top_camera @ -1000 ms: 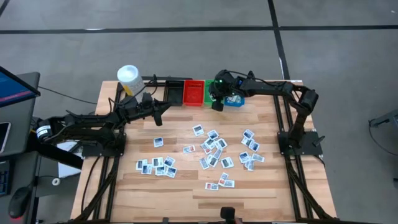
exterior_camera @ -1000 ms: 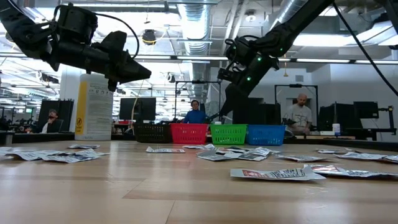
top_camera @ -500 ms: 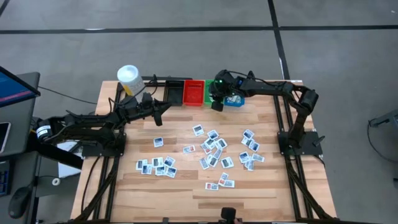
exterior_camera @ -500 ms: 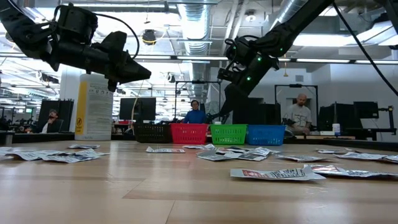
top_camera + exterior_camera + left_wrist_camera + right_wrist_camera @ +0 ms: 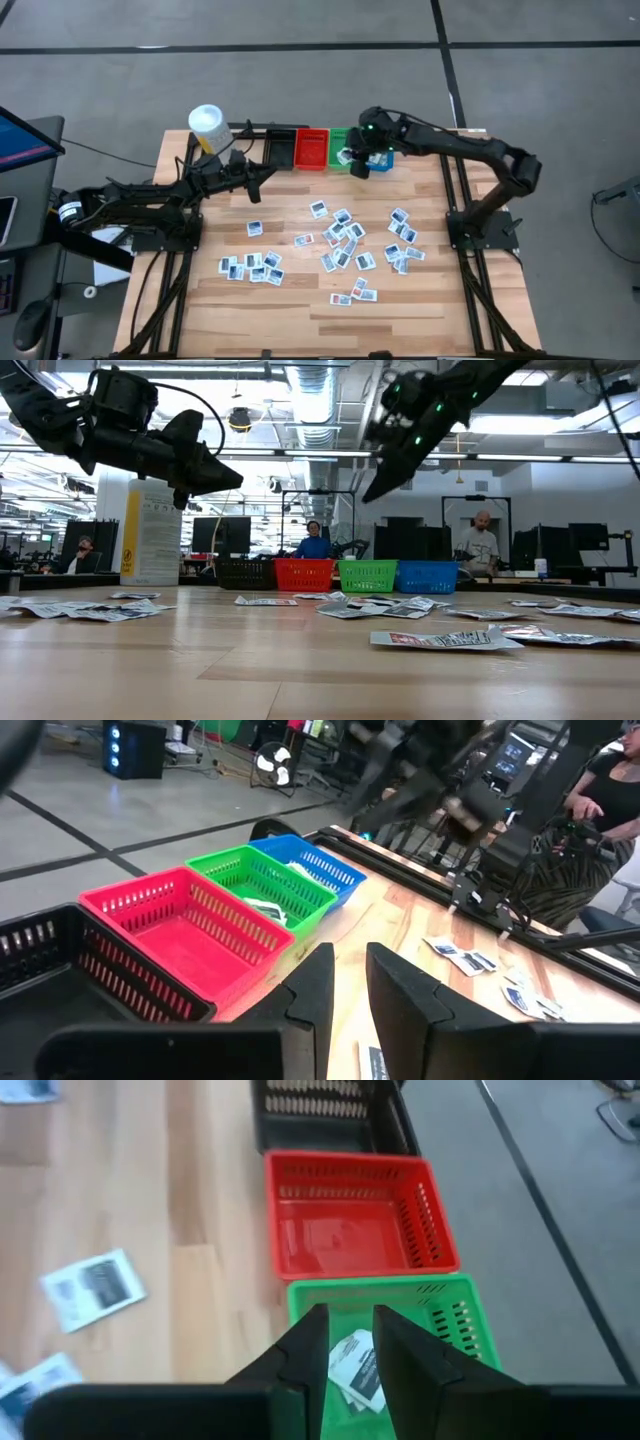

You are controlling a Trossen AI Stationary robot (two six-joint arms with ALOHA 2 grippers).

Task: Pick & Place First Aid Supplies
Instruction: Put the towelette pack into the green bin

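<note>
we're over the green bin with the right gripper — its fingers stand a narrow gap apart with nothing between them, and white packets lie inside that bin. the red bin sits just beside it, the black bin past that. our left gripper hangs above the table near the black bin, jaws narrowly parted, empty. most first aid supplies lie scattered across the wooden table — well apart from the bins.
</note>
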